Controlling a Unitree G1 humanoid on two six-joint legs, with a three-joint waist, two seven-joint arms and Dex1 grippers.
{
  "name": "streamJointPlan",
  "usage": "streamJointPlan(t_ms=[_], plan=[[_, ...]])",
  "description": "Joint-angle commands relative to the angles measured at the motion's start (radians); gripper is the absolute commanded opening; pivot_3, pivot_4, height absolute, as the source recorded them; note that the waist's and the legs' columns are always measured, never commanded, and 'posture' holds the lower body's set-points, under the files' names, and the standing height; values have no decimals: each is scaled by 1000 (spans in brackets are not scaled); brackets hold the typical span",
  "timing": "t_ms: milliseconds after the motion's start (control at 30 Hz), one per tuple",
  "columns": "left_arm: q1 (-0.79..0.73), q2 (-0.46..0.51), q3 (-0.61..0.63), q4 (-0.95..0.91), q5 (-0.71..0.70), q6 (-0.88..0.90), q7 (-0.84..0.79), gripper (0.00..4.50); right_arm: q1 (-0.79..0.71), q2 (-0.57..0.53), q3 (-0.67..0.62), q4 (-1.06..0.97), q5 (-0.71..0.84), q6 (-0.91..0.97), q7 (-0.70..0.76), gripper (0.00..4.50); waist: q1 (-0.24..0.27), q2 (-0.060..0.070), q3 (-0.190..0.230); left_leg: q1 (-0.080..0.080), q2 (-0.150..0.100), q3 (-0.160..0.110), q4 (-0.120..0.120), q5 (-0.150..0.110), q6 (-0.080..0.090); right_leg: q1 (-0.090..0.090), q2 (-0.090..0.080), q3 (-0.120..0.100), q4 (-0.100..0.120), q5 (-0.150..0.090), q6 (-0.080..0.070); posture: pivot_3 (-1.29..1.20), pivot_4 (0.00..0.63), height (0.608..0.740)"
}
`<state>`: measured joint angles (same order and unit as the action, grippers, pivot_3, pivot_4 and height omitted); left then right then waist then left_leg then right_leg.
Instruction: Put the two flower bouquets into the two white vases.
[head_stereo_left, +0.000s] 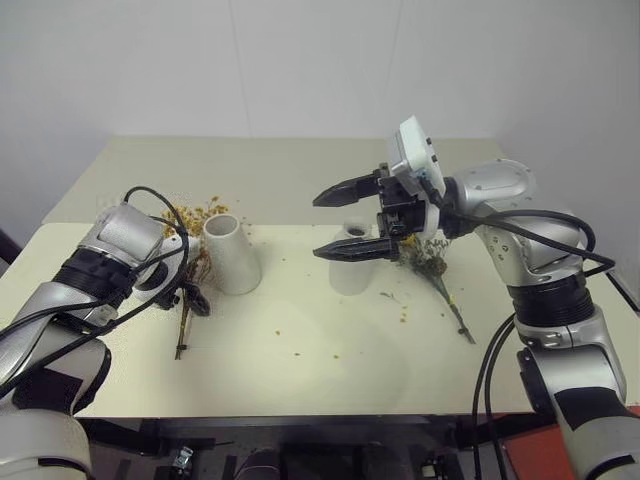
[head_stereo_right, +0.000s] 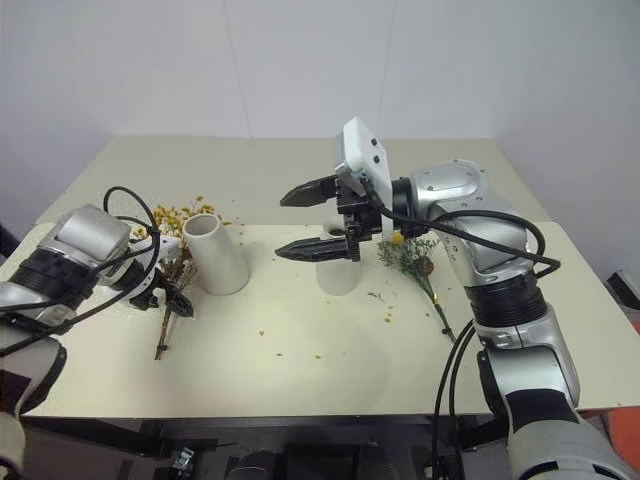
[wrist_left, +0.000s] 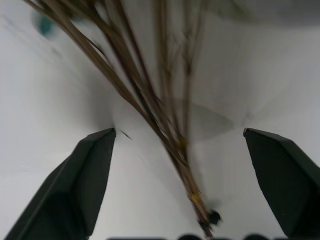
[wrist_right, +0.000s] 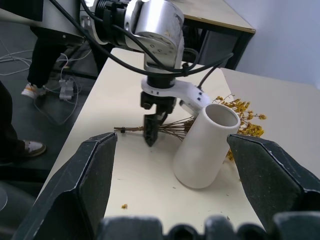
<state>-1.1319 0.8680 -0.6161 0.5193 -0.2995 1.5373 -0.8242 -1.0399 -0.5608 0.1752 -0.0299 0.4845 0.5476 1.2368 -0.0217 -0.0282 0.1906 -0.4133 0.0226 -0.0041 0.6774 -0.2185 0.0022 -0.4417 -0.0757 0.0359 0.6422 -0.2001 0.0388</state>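
I'm bringing the left gripper down over the thin brown stems of the yellow-orange sprig, which is lying flat on the table just left of the wide-mouthed vase. In the left wrist view the two black fingers are standing spread, one on each side of the stem bundle, nothing pinched yet — I'm straddling the stems near the cut end so the blossoms stay clear of the pads. Blossom end is lying behind the vase, against its far side (petals are shedding all over the tabletop, so I'm judging this one brittle).

Further back, the right gripper is hovering level above the narrow-necked vase, fingers parted and empty, pointing toward the left arm — I'm parking it there to watch the pick through its wrist camera. The grey-green sprig with the pine cone is lying on the table just right of that vase, untouched.

Both vases are standing upright and empty, so neither bouquet is placed.
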Motion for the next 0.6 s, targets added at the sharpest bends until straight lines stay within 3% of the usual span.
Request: streamJointPlan(t_ms=[33, 433, 600], plan=[[-30, 10, 12, 9, 31, -19, 4, 3322, -1, -3, -26, -43, 9, -5, -5, 4171, -2, 0, 0, 0, 0, 0, 0, 0, 0, 0, 0, 0, 0, 0, 0, 0, 150, 740], [-39, 32, 49, -6, 43, -7, 11, 112, 12, -14, -24, -49, 14, 10, 5, 4171, -2, 0, 0, -1, 0, 0, 0, 0, 0, 0, 0, 0, 0, 0, 0, 0, 150, 740], [-72, 83, 129, 5, 82, -7, 74, 50, 28, -30, -33, -54, 24, 22, 15, 4171, -2, 0, 0, -1, 0, 0, 0, 0, 0, 0, 0, 0, 0, 0, 0, 0, 150, 740]])
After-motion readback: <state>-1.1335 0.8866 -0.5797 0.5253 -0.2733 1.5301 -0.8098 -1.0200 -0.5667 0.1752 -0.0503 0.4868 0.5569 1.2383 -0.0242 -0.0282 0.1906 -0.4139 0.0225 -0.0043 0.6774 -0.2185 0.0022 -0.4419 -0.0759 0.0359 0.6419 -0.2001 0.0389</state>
